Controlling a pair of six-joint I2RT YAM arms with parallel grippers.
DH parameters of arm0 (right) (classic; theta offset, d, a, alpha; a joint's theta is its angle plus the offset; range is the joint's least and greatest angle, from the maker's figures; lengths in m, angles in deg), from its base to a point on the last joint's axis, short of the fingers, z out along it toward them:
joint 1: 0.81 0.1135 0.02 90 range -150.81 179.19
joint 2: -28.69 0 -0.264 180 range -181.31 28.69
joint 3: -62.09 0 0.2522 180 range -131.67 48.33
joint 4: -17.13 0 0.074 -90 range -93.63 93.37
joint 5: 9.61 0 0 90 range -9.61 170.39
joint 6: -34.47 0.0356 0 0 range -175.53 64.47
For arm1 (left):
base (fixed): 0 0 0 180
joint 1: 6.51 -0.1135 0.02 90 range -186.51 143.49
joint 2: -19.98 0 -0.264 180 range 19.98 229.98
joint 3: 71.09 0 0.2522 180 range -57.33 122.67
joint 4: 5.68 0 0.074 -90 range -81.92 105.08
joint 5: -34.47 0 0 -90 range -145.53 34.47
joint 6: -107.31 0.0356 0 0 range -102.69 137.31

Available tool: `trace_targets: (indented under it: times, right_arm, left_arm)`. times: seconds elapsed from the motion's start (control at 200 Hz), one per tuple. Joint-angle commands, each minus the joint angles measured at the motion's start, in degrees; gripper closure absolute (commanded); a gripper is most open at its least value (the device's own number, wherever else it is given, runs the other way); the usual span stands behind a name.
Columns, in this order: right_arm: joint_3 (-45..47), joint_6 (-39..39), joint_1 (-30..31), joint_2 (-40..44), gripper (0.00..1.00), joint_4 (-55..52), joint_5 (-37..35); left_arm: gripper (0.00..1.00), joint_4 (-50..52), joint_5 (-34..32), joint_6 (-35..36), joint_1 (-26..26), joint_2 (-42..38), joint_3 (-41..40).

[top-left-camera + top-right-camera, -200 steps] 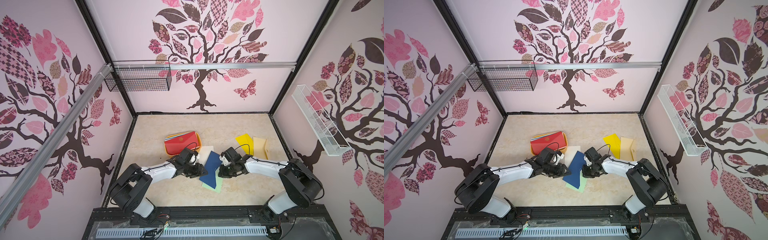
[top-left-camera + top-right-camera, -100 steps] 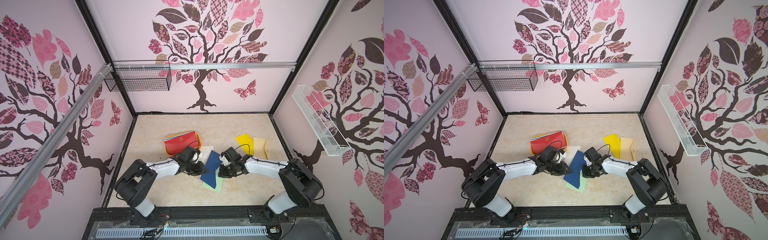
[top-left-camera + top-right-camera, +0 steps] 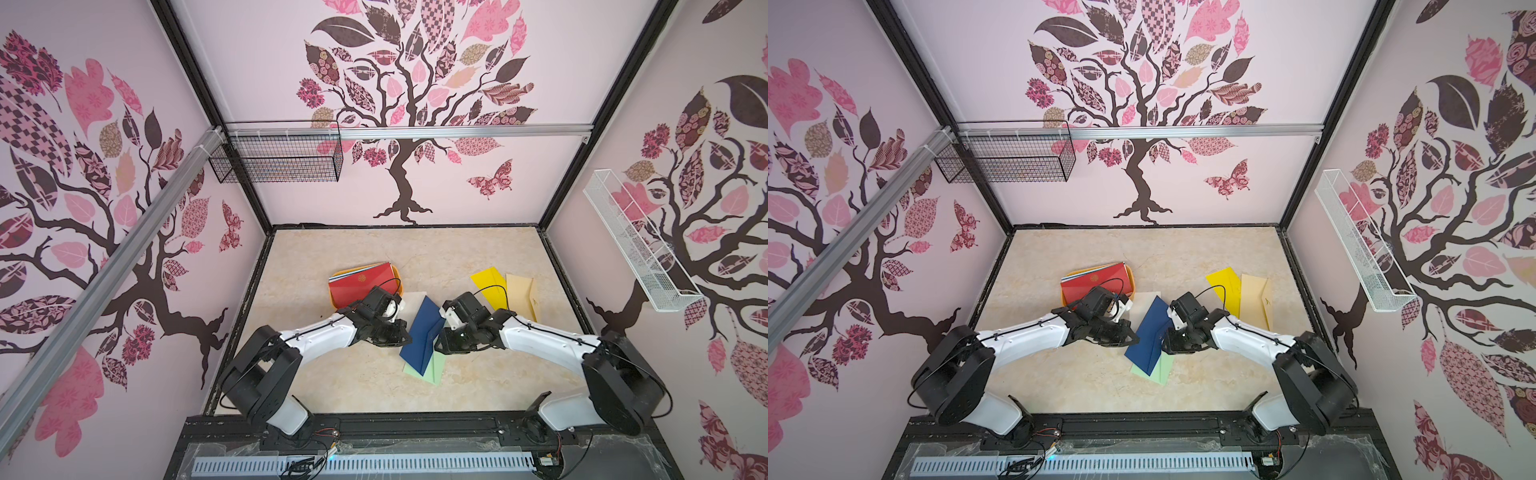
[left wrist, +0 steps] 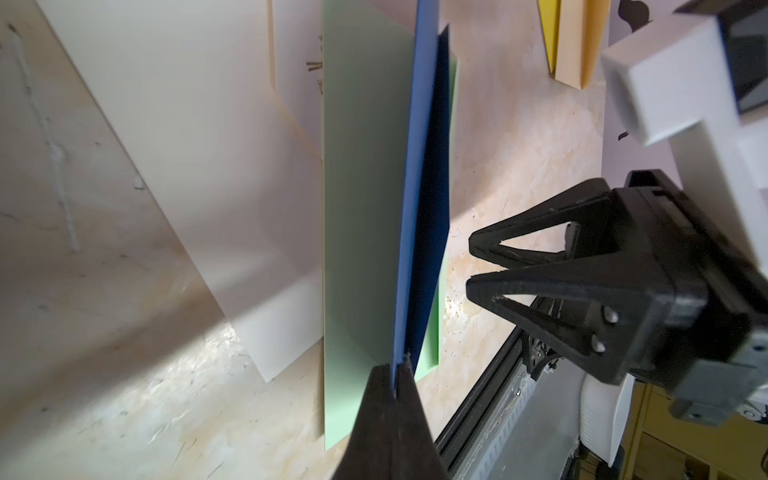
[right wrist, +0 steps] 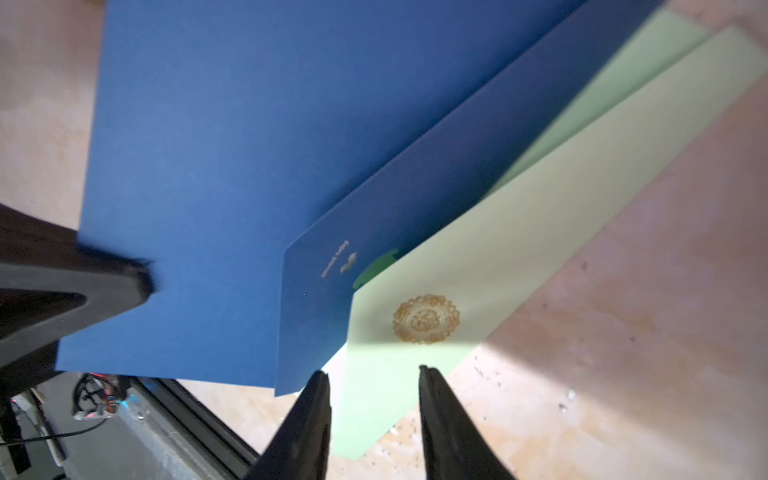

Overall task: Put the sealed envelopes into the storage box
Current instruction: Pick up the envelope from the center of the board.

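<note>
Pink walls with tree decals, beige marble-look counter. We see the storage box left of centre, already stacked: red envelope on top, several coloured edges poking out under it, count unclear.

Not yet boxed:
- navy envelope
- pale green envelope, under the navy one
- cream envelope, just beside the box
- yellow envelope and tan envelope, further right and overlapping

That's five to go, so we judge it roughly halfway.

The left gripper is pinched tight on the navy envelope's edge, with that side raised off the pale green one. The right gripper has its jaws apart and holds nothing. It hovers just over the pale green flap, next to the navy flap's tip.

We'd expect the navy envelope to go to the box next. The box is near, just past the cream one.
</note>
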Motion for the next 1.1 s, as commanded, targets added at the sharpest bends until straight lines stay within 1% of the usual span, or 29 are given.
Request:
trace_targets:
  times: [0.0, 0.095, 0.185, 0.24, 0.3, 0.355, 0.425, 0.56, 0.75, 0.965, 1.095]
  right_arm:
    - [-4.59, -3.72, 0.07, 7.65, 0.55, -2.41, -0.58]
    - [-5.9, -5.95, 0.12, 13.47, 0.52, -1.96, -0.21]
    - [-5.7, -6.87, 0.04, 18.59, 0.5, 1.32, 1.61]
    - [-5.69, -7.12, 0.03, 21.04, 0.49, 3.08, 2.84]
    - [-6.12, -7.36, -0.01, 23.25, 0.49, 4.48, 4.55]
    - [-6.22, -7.05, 0.0, 25.11, 0.49, 6.21, 6.43]
    - [-5.72, -6.2, 0.05, 27.06, 0.46, 8.67, 8.44]
    - [-5.12, -4.09, 0.03, 29.8, 0.42, 13.15, 11.79]
    - [-6.22, -1.01, 0.05, 30.56, 0.42, 17.91, 16.87]
    - [-8.03, 0.93, -0.02, 29.22, 0.5, 18.85, 19.64]
    - [-7.98, 1.89, -0.01, 29.32, 0.53, 19.49, 19.43]
  left_arm:
    - [1.0, 5.29, -2.36, 3.29, -0.94, -5.83, 2.6]
    - [1.0, 6.05, -1.16, 3.4, -2.89, -11.15, 2.72]
    - [1.0, 4.07, 3.98, 4.03, -5.03, -17.22, 2.02]
    - [1.0, 3.68, 4.52, 3.94, -5.81, -21.06, 1.91]
    - [1.0, 3.09, 4.55, 3.27, -6.79, -24.75, 1.51]
    - [1.0, 3.23, 5.98, 3.27, -7.71, -27.67, 1.53]
    - [1.0, 2.87, 8.2, 3.22, -8.03, -30.79, 1.62]
    - [1.0, 0.15, 12.49, 1.76, -8.04, -35.39, 0.86]
    - [1.0, -3.41, 15.55, -0.65, -8.09, -39.15, -1.54]
    - [1.0, -7.0, 17.84, -3.42, -8.01, -40.17, -2.65]
    - [1.0, -8.43, 18.32, -4.27, -8.02, -40.96, -2.88]
